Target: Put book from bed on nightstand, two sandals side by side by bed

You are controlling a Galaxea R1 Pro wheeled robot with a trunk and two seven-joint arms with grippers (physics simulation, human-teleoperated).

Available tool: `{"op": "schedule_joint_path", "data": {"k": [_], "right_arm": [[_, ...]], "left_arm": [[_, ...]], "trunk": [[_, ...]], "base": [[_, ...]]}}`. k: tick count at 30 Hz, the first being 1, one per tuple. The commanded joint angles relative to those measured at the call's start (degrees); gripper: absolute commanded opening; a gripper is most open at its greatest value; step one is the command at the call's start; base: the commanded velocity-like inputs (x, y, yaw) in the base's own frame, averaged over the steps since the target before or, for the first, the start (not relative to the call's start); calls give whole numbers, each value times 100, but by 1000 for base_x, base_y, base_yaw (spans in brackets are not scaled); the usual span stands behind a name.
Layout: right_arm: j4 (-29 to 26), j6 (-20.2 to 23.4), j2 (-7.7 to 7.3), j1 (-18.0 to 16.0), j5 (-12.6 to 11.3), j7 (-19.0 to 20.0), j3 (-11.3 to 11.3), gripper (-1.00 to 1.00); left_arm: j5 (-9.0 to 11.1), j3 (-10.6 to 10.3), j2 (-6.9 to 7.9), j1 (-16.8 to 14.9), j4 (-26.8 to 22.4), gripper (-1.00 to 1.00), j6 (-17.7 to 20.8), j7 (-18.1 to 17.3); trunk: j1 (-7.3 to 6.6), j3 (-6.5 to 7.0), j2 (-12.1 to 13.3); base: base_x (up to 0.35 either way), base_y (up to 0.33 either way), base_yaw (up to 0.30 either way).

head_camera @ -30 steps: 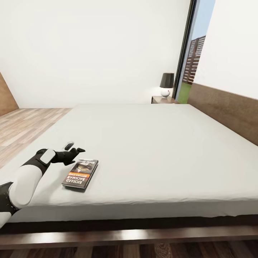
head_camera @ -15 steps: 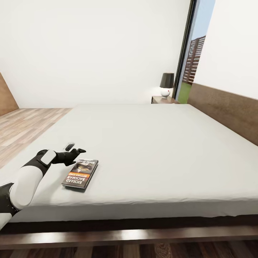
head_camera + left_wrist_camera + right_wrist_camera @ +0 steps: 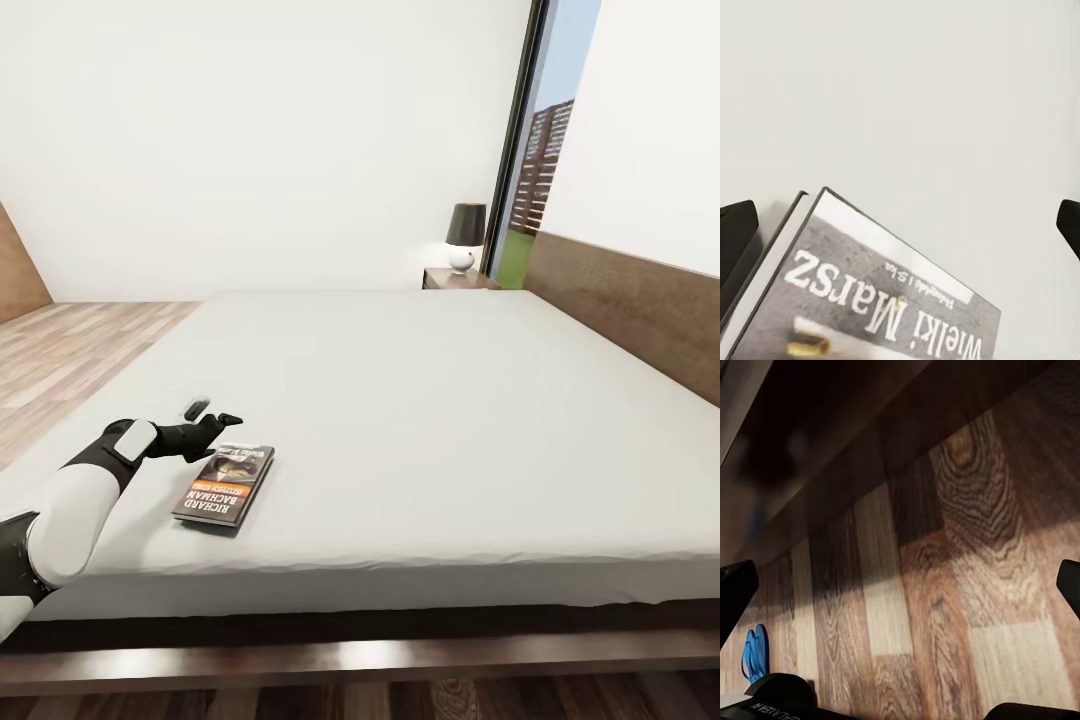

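Note:
The book (image 3: 224, 484) lies flat on the light-grey mattress of the bed (image 3: 420, 400), near its front left corner. My left gripper (image 3: 211, 413) hovers open just beyond the book's far end, its fingers apart and holding nothing. In the left wrist view the book (image 3: 870, 300) lies below the open left gripper (image 3: 904, 229), whose dark fingertips (image 3: 736, 236) sit at the picture's edges. A nightstand (image 3: 455, 280) stands beyond the bed's far right corner. In the right wrist view, my open right gripper (image 3: 902, 589) points at the floor. A blue sandal (image 3: 753, 654) lies there near the bed frame; I cannot tell if it is one or both.
A black-shaded lamp (image 3: 465, 235) stands on the nightstand beside a tall window (image 3: 540, 160). The dark headboard (image 3: 630, 310) runs along the bed's right side. Light wood floor (image 3: 70, 340) opens to the left of the bed, and the dark frame (image 3: 360, 655) borders its near edge.
The left arm has sunk very slightly toward the mattress. The book has not moved.

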Motion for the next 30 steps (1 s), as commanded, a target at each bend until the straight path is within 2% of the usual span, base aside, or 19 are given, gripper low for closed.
{"op": "schedule_joint_path", "data": {"k": [1,12,20,30], "right_arm": [[17,-51,3,-7,-28,19,47,100],[17,-51,3,-7,-28,19,47,100],[17,-49,3,-7,-28,19,47,100],[17,-51,3,-7,-28,19,47,100]], "left_arm": [[-19,32,0,-2,-3,100,31,-17],[-25,32,3,4,-3,100,31,-32],[-126,32,4,52,-3,100,31,-36],[-158,32,8,67,-8,100,31,-37]], "trunk": [[-1,-5,-2],[-1,-5,-2],[-1,-5,-2],[-1,-5,-2]], "base": [[0,0,0],[0,0,0],[0,0,0],[0,-1,0]]}}
